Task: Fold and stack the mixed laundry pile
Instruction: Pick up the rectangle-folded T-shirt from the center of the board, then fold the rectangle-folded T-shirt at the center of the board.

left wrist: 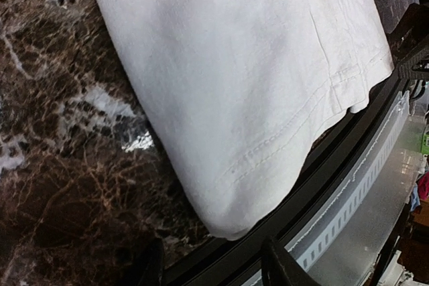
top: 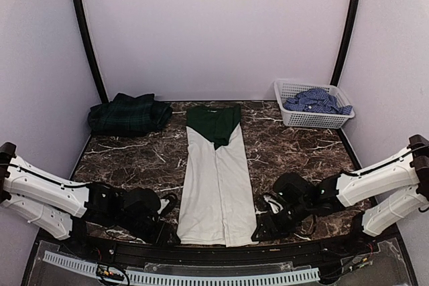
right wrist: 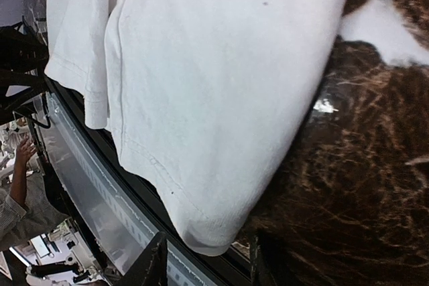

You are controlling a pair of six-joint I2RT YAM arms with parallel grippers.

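A long white garment (top: 216, 179) with a dark green top part (top: 213, 124) lies flat as a narrow strip down the middle of the marble table (top: 134, 159). Its near hem reaches the table's front edge. My left gripper (top: 167, 232) is open at the hem's left corner. In the left wrist view the white cloth (left wrist: 234, 85) ends just ahead of the left gripper (left wrist: 214, 266), with nothing between the fingers. My right gripper (top: 263, 229) is open at the right corner. There too the cloth (right wrist: 201, 98) stops just short of the right gripper (right wrist: 209, 266).
A folded dark green plaid garment (top: 129, 113) sits at the back left. A white lattice basket (top: 288, 86) at the back right holds a crumpled blue-and-white check shirt (top: 315, 100). A black rail (top: 214, 249) runs along the table's near edge.
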